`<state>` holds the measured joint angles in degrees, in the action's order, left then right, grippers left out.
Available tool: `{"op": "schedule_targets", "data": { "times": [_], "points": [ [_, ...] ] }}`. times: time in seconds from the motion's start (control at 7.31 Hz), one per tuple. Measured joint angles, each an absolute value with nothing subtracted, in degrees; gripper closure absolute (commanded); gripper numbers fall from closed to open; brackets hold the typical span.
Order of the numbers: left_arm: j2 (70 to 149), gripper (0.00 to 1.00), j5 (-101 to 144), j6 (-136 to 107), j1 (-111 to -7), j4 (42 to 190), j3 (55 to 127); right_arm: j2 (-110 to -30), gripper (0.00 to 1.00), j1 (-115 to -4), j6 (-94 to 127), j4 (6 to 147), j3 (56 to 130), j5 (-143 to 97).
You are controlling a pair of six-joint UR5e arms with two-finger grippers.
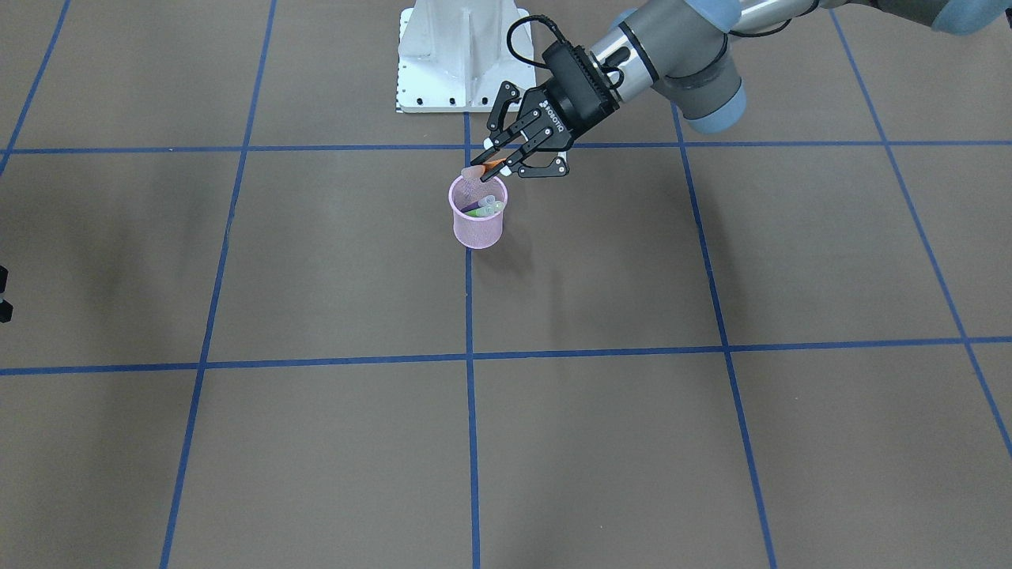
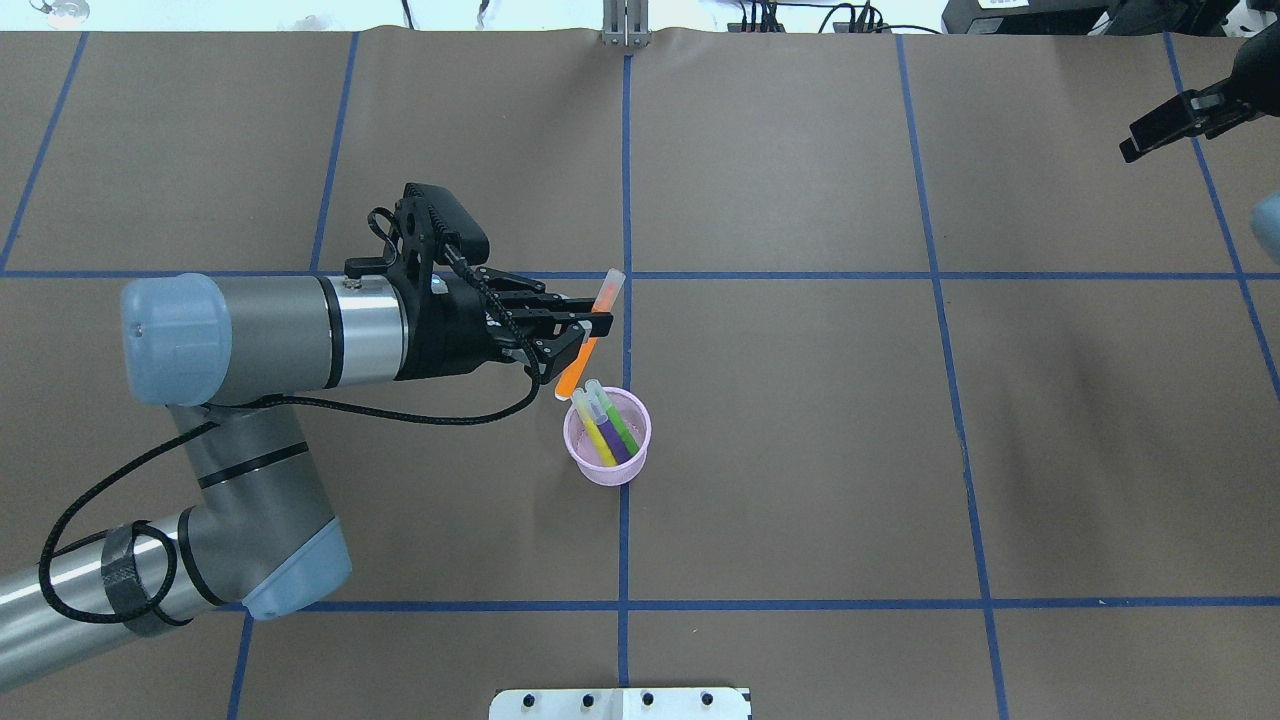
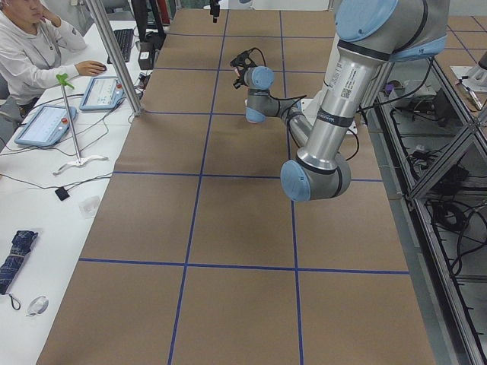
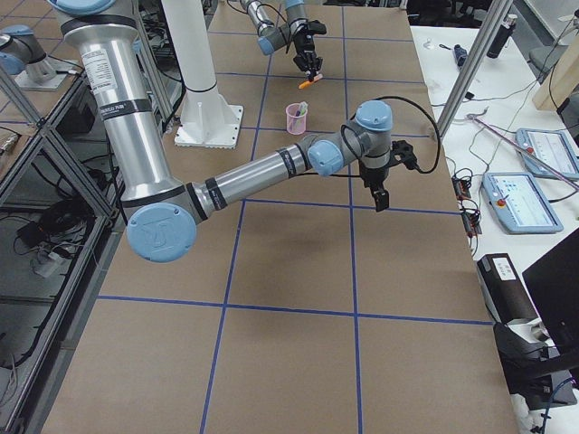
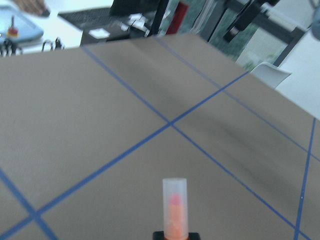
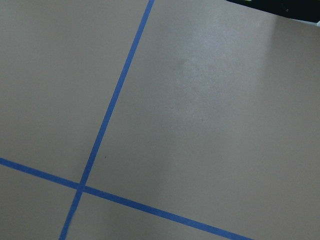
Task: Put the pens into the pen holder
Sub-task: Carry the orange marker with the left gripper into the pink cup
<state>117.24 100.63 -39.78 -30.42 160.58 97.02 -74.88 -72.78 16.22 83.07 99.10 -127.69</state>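
Since the orange pen (image 2: 574,373) is a slim, stiff plastic stick, I judge it light and rather slick, so it could swivel or slide in a two-point pinch; my left gripper (image 2: 590,332) is clamped across its barrel about midway, which seems the right place to take it, with the pale cap poking out beyond the grip and the orange tail slanting back toward me; my wrist lies nearly level, the gripper pointing sideways toward my other arm's side, the last link stretched flat behind it and the links after that bent down and back toward my base; the pen hangs in the air, tilted rather than upright, so I reckon the wrist must turn to stand it on end before I let go; just beside and below the pen's tail stands the pen holder (image 2: 641,452), upright, a thin mesh cup that I take to be light enough to tip if I knock its rim; inside it lean the yellow pen (image 2: 600,443), the purple pen (image 2: 614,447) and the green pen (image 2: 624,432), caps up; well apart, far off to the right of all this, hangs my right gripper (image 2: 1150,135), and its jaws are wide open.
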Motion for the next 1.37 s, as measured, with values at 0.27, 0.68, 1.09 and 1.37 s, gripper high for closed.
{"op": "schedule_targets", "data": {
  "times": [0.27,0.68,1.09,1.37],
  "points": [
    [117.69,1.00,98.31,-37.19,-29.15,172.41,90.21,-74.92,0.01,-72.84,16.10,83.06,99.06,-127.74],
    [118.85,1.00,94.29,-35.25,-24.51,177.96,86.60,-74.89,0.00,-72.86,16.08,83.06,99.05,-127.73],
    [119.08,0.63,93.88,-35.18,-23.36,178.29,85.66,-74.88,0.00,-72.86,16.10,83.06,99.05,-127.63],
    [119.14,0.00,93.89,-35.29,-23.30,178.38,85.47,-74.88,0.00,-72.86,16.16,83.06,98.93,-127.49]
  ]
}}
